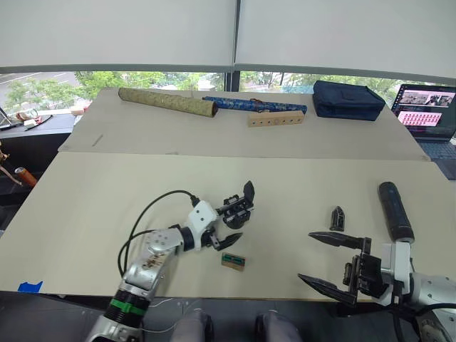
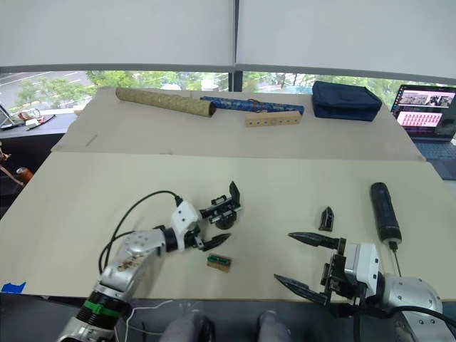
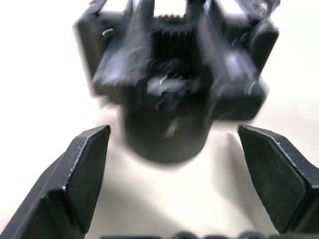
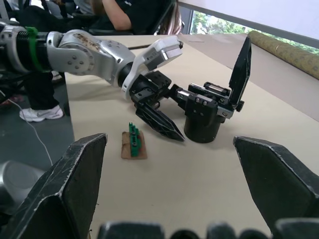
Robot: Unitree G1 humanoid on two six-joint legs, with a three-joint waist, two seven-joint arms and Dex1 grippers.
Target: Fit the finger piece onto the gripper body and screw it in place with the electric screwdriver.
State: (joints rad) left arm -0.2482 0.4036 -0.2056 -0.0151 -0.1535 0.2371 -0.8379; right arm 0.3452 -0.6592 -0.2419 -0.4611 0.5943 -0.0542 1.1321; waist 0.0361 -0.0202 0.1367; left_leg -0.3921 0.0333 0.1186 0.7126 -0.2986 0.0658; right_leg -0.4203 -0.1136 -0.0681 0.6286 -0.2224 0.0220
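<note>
Two hands are at work on the worktop (image 1: 92, 192), and both stand open with nothing in them. On the left, the left hand (image 1: 229, 222) has its fingers spread to either side of the gripper body (image 1: 239, 206), which stands upright on its round base with one black finger pointing up; the left wrist view shows the body close in front, between the two tips, not yet clasped. The step in hand looks like securing this body, so the fingers should close on the round base, low down, leaving the bare mounting side free. Just beside it lies a small tan block with a green top (image 1: 233, 261); best left undisturbed. Further right, the finger piece (image 1: 337, 218) lies alone on the worktop, near the upper tip of the right hand (image 1: 320, 259), whose fingers are set wide apart. That hand should take the piece by its thick end. The electric screwdriver (image 1: 395, 211) lies at the far right, bit end toward the robot, untouched
</note>
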